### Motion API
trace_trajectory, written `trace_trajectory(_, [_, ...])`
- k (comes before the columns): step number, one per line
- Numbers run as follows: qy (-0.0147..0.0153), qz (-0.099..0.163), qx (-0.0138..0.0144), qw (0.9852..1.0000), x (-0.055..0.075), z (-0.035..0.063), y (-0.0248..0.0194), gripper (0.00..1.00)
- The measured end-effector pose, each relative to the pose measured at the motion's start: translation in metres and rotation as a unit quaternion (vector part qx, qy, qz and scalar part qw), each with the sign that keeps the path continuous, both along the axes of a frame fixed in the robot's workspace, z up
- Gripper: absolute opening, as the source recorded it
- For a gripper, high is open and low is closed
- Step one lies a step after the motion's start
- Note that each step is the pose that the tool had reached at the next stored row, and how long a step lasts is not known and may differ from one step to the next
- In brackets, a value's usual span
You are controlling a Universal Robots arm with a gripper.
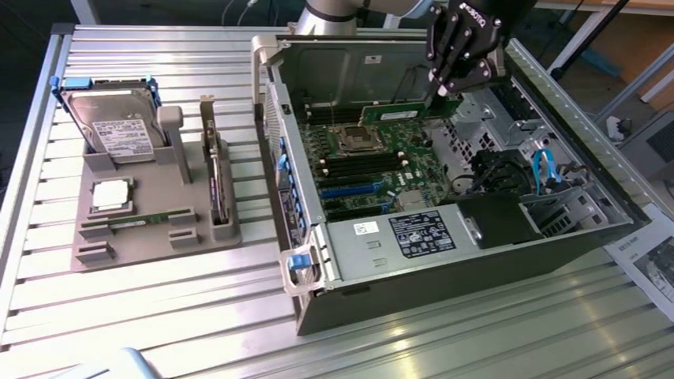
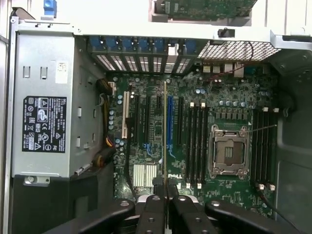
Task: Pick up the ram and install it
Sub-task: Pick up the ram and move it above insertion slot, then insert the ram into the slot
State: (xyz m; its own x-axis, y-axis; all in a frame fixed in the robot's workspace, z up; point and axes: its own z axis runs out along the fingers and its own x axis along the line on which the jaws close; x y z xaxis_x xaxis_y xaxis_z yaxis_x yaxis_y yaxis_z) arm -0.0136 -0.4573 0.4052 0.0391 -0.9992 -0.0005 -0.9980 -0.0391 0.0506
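Observation:
My gripper [image 1: 446,89] hangs over the open computer case [image 1: 589,237], shut on the ram [image 1: 398,114], a thin green stick that juts out sideways below the fingers. The wrist view sees the ram [image 2: 165,126] edge-on as a thin line between the two black fingers [image 2: 152,212], held above the motherboard [image 2: 146,146]. It hovers apart from the board, over the expansion slots, with the black memory slots [image 2: 195,146] a little to one side beside the processor socket [image 2: 228,151]. A second stick alike [image 1: 135,223] lies in the grey tray [image 1: 158,245].
The tray on the exterior view's left also carries a hard drive [image 1: 116,126], a square silver processor chip [image 1: 110,194] and an upright expansion card [image 1: 216,178]. The power supply [image 1: 421,233] and blue cables [image 1: 542,170] crowd the case's near end. The slatted metal table [image 1: 158,316] surrounds everything.

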Motion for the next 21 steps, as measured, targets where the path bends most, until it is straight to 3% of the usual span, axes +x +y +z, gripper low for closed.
trace_trajectory(6, [0.0,0.0,0.0,1.0,0.0,-0.002,0.0067,0.12])
trace_trajectory(14, [0.0,0.0,0.0,1.0,0.0,-0.0096,0.011,0.12])
trace_trajectory(21, [0.0,0.0,0.0,1.0,0.0,-0.0112,0.012,0.12])
